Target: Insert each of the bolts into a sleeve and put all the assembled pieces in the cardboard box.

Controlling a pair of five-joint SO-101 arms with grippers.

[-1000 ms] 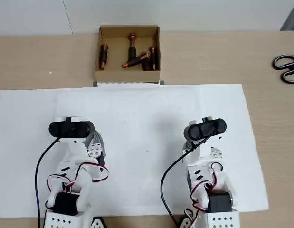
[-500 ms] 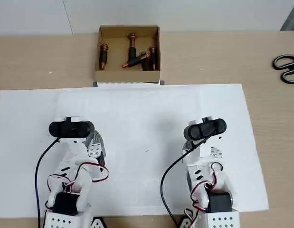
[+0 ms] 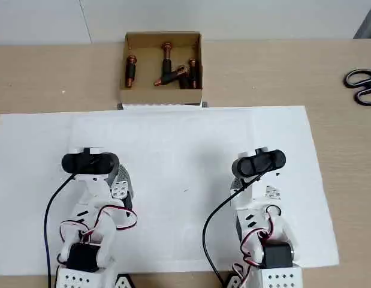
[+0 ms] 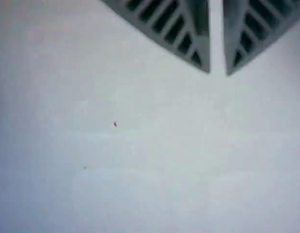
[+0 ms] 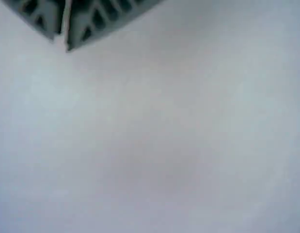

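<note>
no move since 1 s ago | L+R jaws narrow, empty | box (image 3: 161, 96) pcs (image 3: 172, 76) overlap — count unclear

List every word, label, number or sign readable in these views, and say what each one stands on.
No text can be read in any view.
The cardboard box, the white paper sheet and the scissors show no print.
A speckled patch on one arm, and another on the other arm, are too small to make out.
</note>
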